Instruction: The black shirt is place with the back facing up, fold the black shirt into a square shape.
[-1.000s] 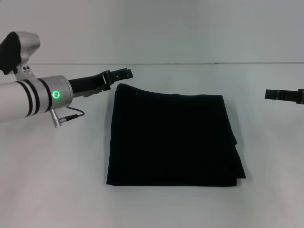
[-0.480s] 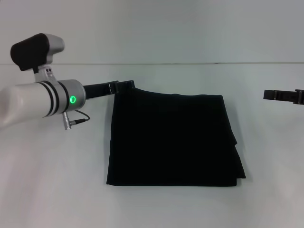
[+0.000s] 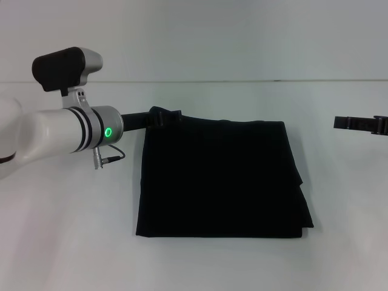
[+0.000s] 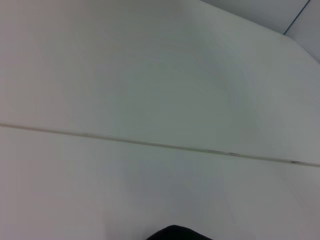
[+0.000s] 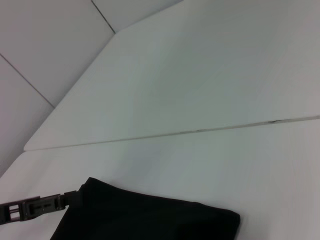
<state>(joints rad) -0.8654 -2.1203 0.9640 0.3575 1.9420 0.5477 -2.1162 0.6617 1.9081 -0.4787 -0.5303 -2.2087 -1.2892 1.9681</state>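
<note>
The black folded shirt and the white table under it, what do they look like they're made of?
The black folded shirt looks like soft matte cloth, probably cotton knit: it shows layered edges and no shine. The white table looks like a hard, smooth, faintly glossy surface, perhaps laminate; I can't tell for sure.

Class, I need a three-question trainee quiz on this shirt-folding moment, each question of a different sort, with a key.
1. True or false: the black shirt lies spread out flat with both sleeves showing.
2. Multiple choice: where is the left pincer?
A. at the shirt's far left corner
B. at the shirt's near right corner
C. parked well away from the cloth
3. Short answer: where is the right pincer, and does it touch the shirt?

Key:
1. False. It lies folded into a roughly square block on the white table; no sleeve shows.
2. A.
3. Off to the shirt's right, near the head view's right edge, clear of the cloth.
</note>
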